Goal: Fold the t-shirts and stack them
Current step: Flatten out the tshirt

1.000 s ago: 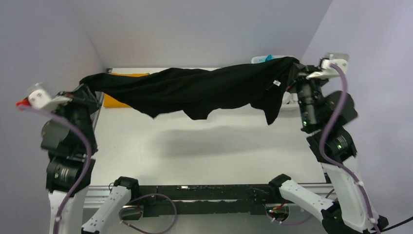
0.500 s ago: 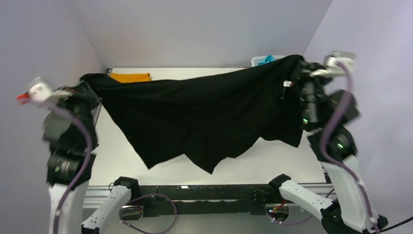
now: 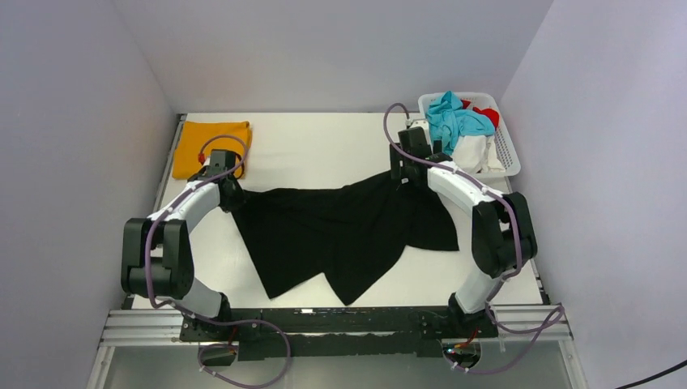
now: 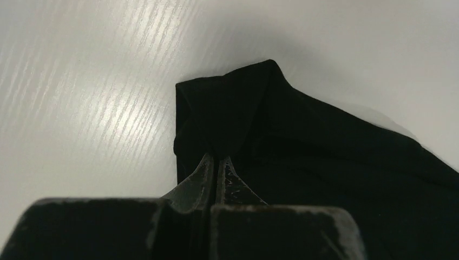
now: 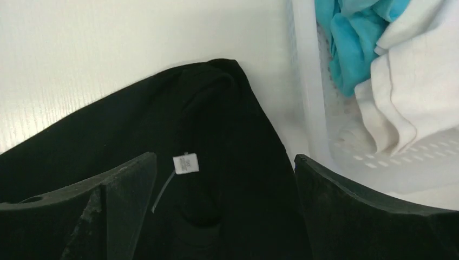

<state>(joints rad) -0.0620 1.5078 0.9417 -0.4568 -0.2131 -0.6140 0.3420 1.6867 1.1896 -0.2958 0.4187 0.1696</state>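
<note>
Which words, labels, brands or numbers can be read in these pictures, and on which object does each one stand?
No text is readable in any view.
White tag sewn on the black t-shirt: any print on it is too small and blurred to read.
White basket, the clothes in it, the table: no writing visible.

The left arm (image 3: 188, 204) and the right arm (image 3: 460, 185) are both laid out low and forward, elbows bent back near the bases. The left gripper (image 4: 215, 161) is seen pinched tight on a corner of the black t-shirt (image 4: 325, 179). The right gripper (image 5: 224, 158) is held with its jaws spread wide apart.
</note>
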